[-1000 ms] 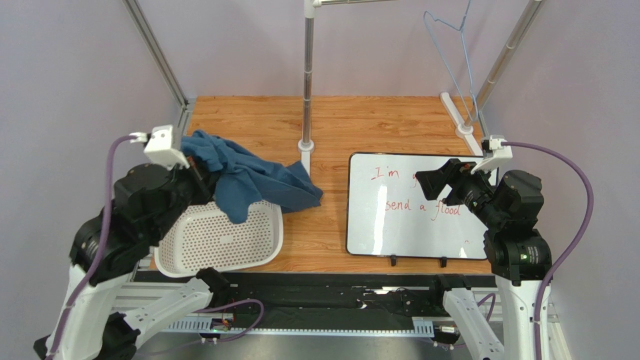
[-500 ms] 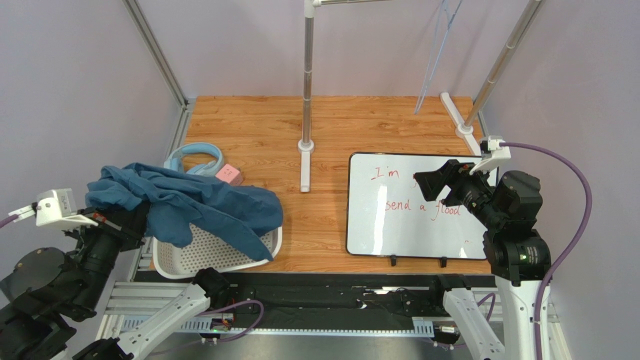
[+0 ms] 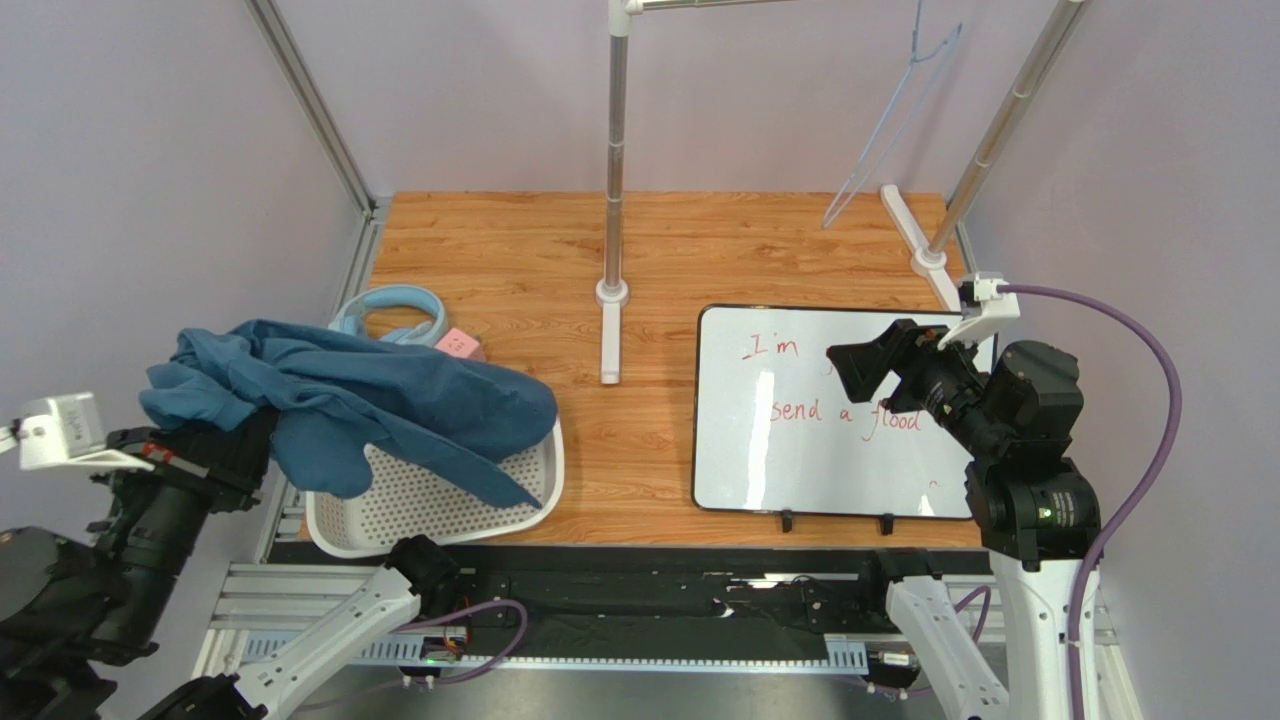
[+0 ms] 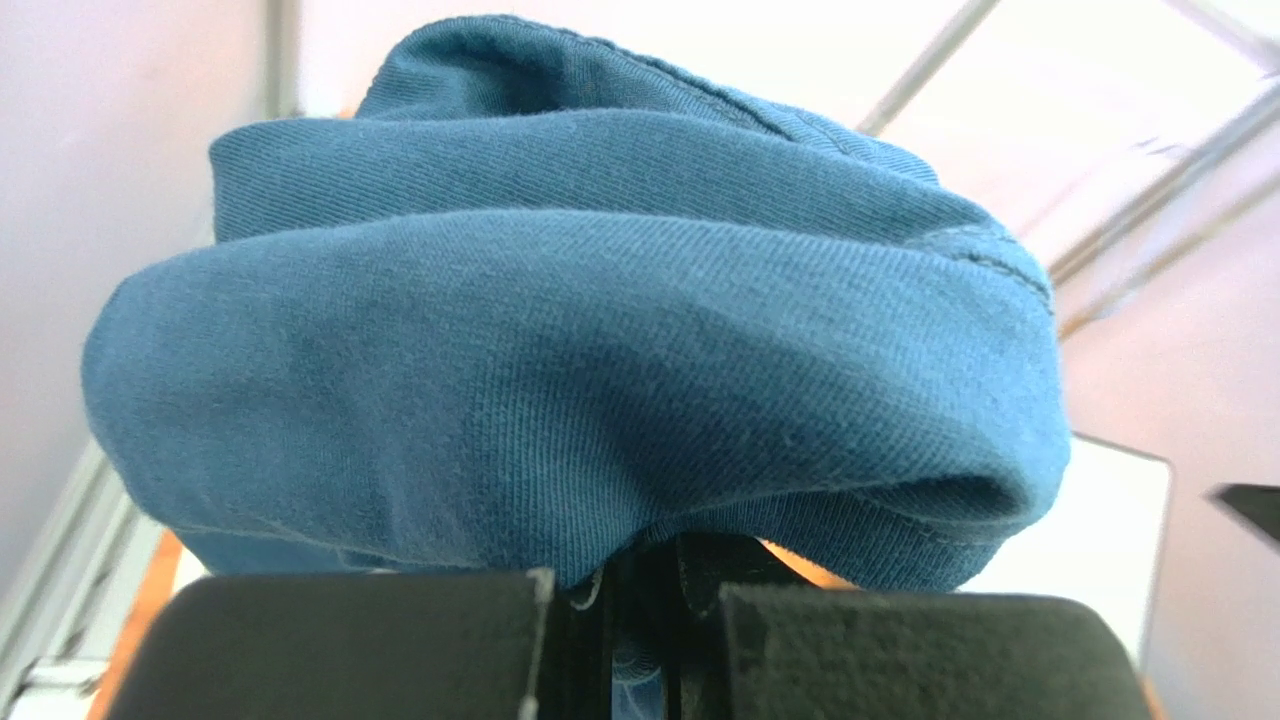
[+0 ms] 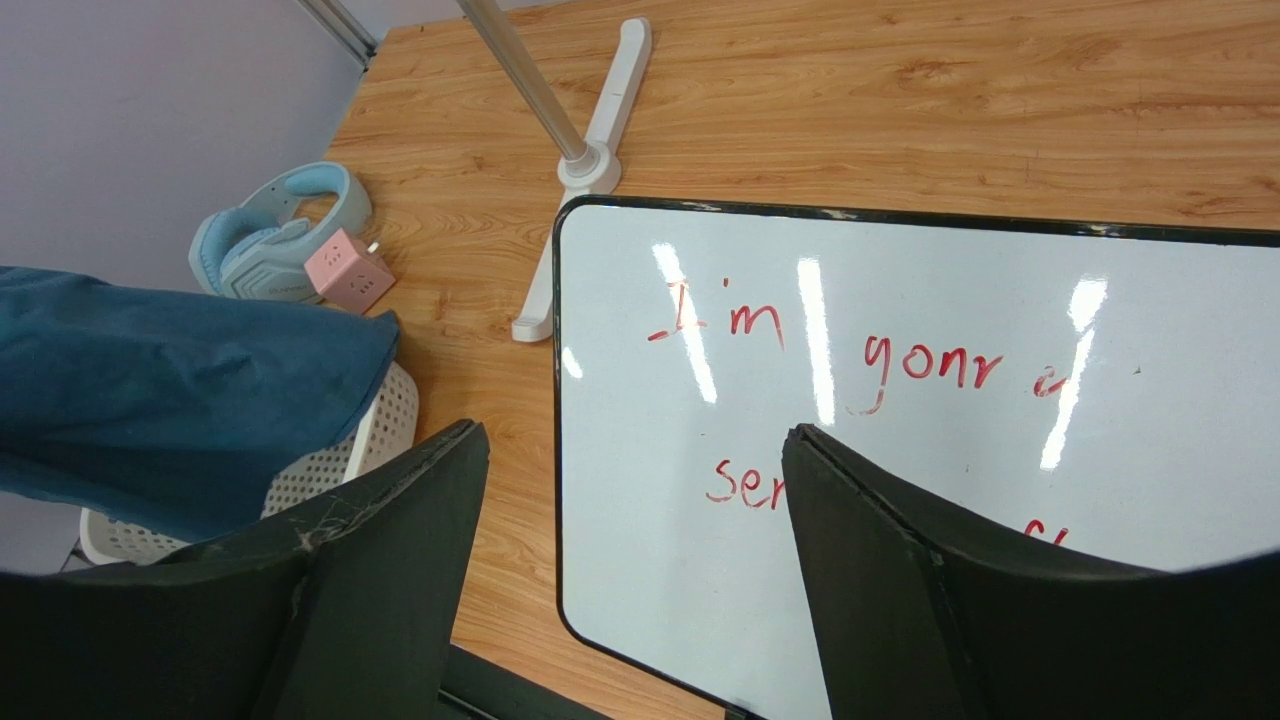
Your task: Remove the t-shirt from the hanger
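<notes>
The dark teal t-shirt (image 3: 361,405) is off the hanger and hangs bunched from my left gripper (image 3: 226,435) at the table's left edge, draping over the white basket (image 3: 436,503). In the left wrist view the cloth (image 4: 601,330) fills the frame, and my left gripper (image 4: 646,600) is shut on a fold of it. The pale-blue wire hanger (image 3: 887,120) hangs bare from the rack at the back right. My right gripper (image 3: 864,368) is open and empty above the whiteboard (image 3: 796,480); in its own view the gripper (image 5: 631,495) is open over the board (image 5: 902,390).
A grey rack pole (image 3: 615,165) stands on the wooden table (image 3: 496,255) at centre back, with slanted frame poles at both back corners. Pale-blue headphones (image 3: 388,312) and a small pink cube (image 3: 458,345) lie behind the basket.
My left arm has pulled the t-shirt to the front and to the left, from above the basket's far side out past the table's left edge. The hanger has swung on the rack. The right arm has not moved.
</notes>
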`<state>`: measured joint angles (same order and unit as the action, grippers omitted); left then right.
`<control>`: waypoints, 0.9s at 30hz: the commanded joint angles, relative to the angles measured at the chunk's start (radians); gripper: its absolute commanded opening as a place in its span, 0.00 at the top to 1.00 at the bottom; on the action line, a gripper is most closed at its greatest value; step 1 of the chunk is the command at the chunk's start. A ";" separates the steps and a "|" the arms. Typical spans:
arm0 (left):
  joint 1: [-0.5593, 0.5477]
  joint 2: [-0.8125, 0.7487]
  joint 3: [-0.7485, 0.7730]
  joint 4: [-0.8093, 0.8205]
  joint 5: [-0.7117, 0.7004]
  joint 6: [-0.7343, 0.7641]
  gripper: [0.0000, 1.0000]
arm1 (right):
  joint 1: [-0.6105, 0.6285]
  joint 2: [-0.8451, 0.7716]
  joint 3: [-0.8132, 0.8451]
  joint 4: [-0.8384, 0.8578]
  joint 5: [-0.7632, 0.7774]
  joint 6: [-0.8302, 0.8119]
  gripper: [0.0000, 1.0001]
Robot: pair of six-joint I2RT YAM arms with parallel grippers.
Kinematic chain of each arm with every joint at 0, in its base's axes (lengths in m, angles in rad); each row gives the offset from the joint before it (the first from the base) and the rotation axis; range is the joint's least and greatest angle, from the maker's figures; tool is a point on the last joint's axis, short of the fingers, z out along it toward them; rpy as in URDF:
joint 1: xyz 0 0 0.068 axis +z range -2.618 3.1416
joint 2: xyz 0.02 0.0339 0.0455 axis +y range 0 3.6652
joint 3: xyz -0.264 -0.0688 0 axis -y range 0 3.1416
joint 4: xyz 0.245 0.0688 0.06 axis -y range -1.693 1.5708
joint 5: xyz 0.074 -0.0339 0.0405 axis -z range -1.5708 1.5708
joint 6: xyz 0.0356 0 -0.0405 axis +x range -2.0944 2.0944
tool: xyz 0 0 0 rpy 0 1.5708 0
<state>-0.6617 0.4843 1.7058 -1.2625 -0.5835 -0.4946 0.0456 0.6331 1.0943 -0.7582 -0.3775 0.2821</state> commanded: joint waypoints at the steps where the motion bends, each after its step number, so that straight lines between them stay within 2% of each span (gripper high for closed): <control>1: -0.001 0.051 0.064 0.077 0.112 0.027 1.00 | 0.005 -0.007 -0.001 0.039 -0.001 -0.015 0.22; 11: -0.001 0.008 0.046 0.124 0.181 0.022 1.00 | 0.010 -0.009 -0.004 0.040 0.000 -0.017 0.22; 18: -0.001 0.089 0.205 0.146 0.260 0.074 1.00 | 0.011 -0.009 -0.004 0.040 0.000 -0.017 0.22; 27: -0.001 0.097 0.117 0.193 0.277 0.062 1.00 | 0.010 -0.007 -0.002 0.037 0.002 -0.017 0.22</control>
<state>-0.6617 0.5457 1.8771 -1.1484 -0.3302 -0.4458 0.0513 0.6331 1.0931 -0.7586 -0.3767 0.2817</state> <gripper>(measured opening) 0.049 0.778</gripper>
